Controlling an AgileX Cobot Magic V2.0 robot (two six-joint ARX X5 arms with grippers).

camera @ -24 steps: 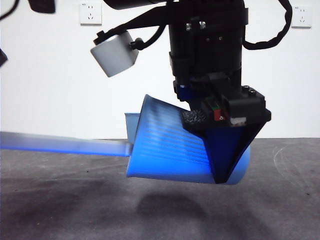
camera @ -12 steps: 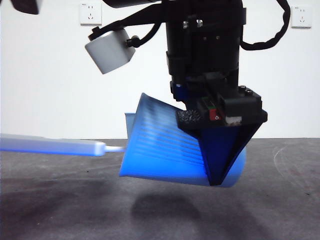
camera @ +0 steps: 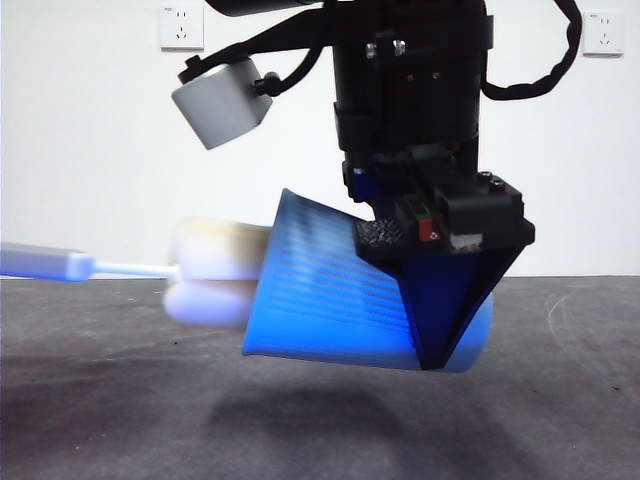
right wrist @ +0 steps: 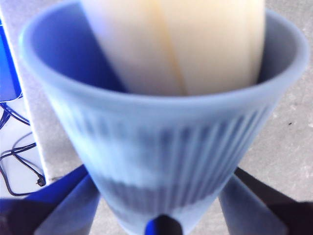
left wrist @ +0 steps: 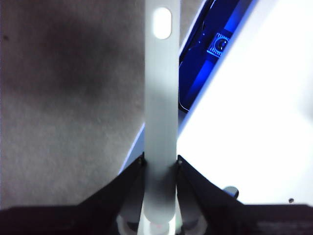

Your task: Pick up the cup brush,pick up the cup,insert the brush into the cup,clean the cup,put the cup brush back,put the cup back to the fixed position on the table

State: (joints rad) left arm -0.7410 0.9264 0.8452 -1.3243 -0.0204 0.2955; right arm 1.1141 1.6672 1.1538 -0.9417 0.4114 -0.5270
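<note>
The blue ribbed cup (camera: 330, 300) hangs tilted on its side above the table (camera: 120, 420), mouth to the left, with my right gripper (camera: 440, 335) shut on its lower half. The cup brush's cream sponge head (camera: 215, 275) sits at the cup's mouth, half inside, and its handle (camera: 40, 263) runs off the left edge. In the right wrist view the sponge (right wrist: 186, 44) fills the cup (right wrist: 161, 132) held between the right gripper's (right wrist: 161, 215) jaws. My left gripper (left wrist: 160, 164) is shut on the grey brush handle (left wrist: 160, 122) and is out of the front view.
Two wall sockets (camera: 181, 27) (camera: 604, 32) sit on the white back wall. A blue-lit device with cables (left wrist: 215, 46) lies beyond the table edge. The cup's shadow falls on the dark table beneath it.
The brush has slid left out of the cup: its sponge head, hidden inside before, now shows at the mouth. The cup and right gripper have barely moved.
</note>
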